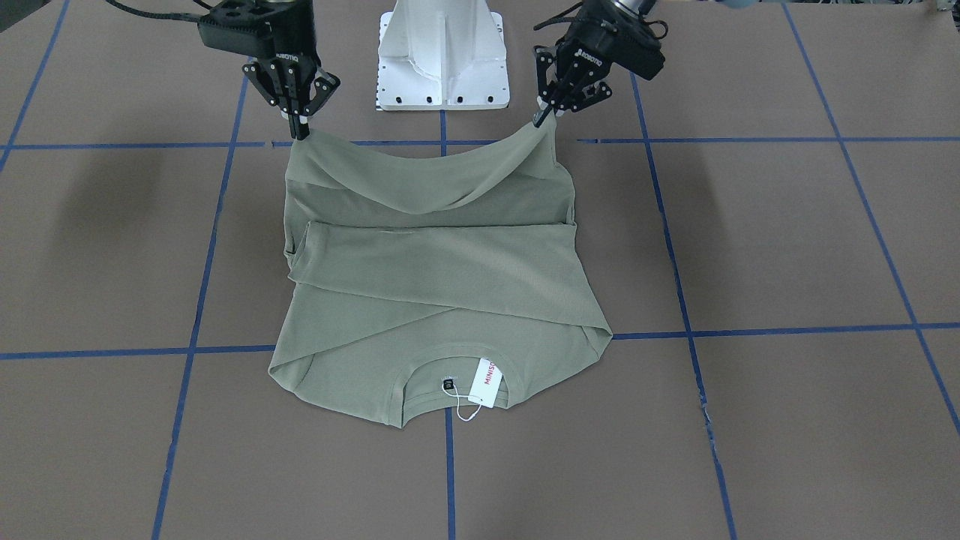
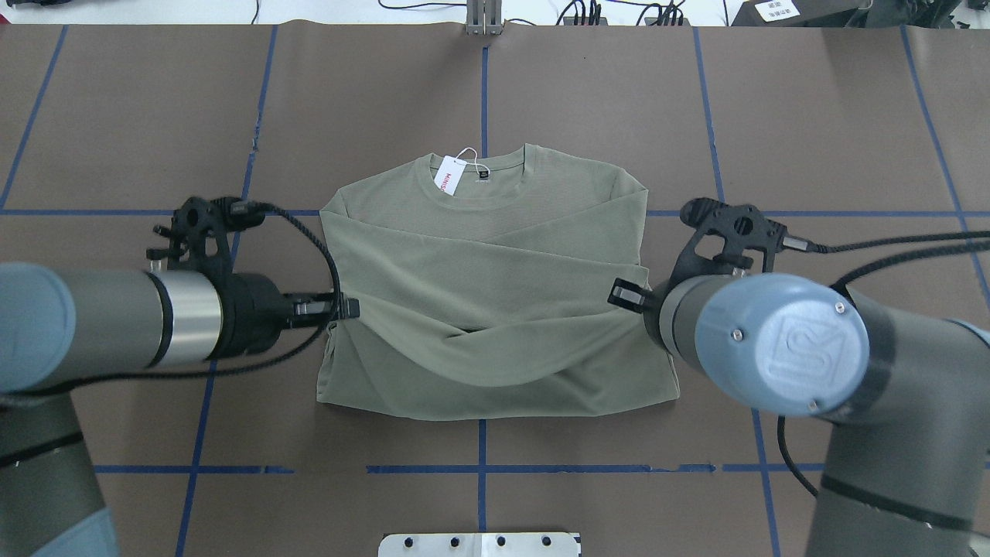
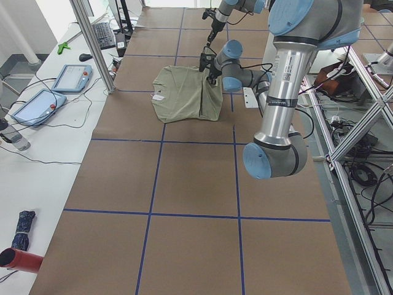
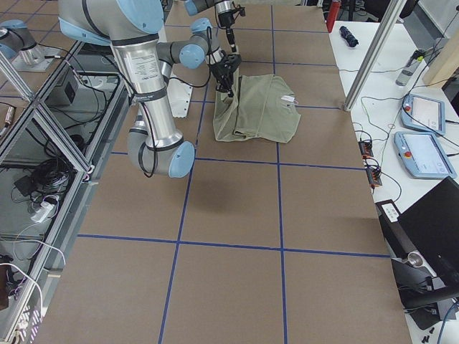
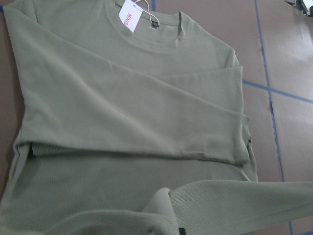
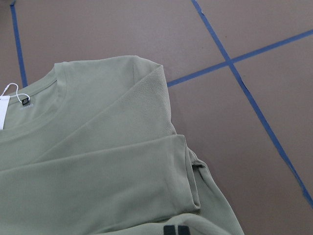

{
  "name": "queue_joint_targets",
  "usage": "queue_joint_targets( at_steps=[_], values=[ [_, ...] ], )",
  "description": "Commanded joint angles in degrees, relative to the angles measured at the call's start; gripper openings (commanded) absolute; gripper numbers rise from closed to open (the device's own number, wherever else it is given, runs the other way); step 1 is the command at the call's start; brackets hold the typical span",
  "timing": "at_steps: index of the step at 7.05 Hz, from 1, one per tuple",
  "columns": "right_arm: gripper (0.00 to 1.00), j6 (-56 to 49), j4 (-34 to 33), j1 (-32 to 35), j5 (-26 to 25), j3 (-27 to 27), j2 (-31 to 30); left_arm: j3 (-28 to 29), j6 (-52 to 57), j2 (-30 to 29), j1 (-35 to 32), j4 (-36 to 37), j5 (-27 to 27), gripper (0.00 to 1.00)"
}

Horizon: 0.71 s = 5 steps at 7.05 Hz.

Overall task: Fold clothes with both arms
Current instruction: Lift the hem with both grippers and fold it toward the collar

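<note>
The table [image 2: 139, 116] carries a brown surface divided into squares by blue tape lines [image 2: 541, 468]; an olive-green shirt [image 2: 495, 255] lies at its centre, sleeves folded across the body; collar and white hang tag [image 2: 448, 177] lie on the far side from the robot; the near hem is raised off the surface; a white pedestal base [image 1: 442, 56] stands at the near edge.

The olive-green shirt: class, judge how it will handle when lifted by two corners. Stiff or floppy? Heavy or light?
Probably floppy: the shirt sags in a deep curve along its hem between the left gripper and right gripper. Likely light: two fingertip pinches hold the raised edge.
</note>
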Motion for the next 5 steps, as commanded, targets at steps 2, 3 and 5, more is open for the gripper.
queue_joint_targets(
  at_steps=[2, 3, 5],
  values=[
    [0.0, -8.88, 11.0, 13.28, 7.01, -15.12, 3.64, 14.65, 8.27, -9.24, -12.73, 3.41, -6.06, 0.0],
    [0.0, -10.55, 14.5, 15.23, 7.64, -22.22, 5.75, 20.98, 8.36, -11.71, -12.92, 2.97, -3.1, 0.0],
    [0.0, -10.92, 28.36, 17.09, 7.73, -38.91, 9.53, 33.11, 11.07, -14.89, -12.66, -0.96, 0.18, 0.0]
  ],
)
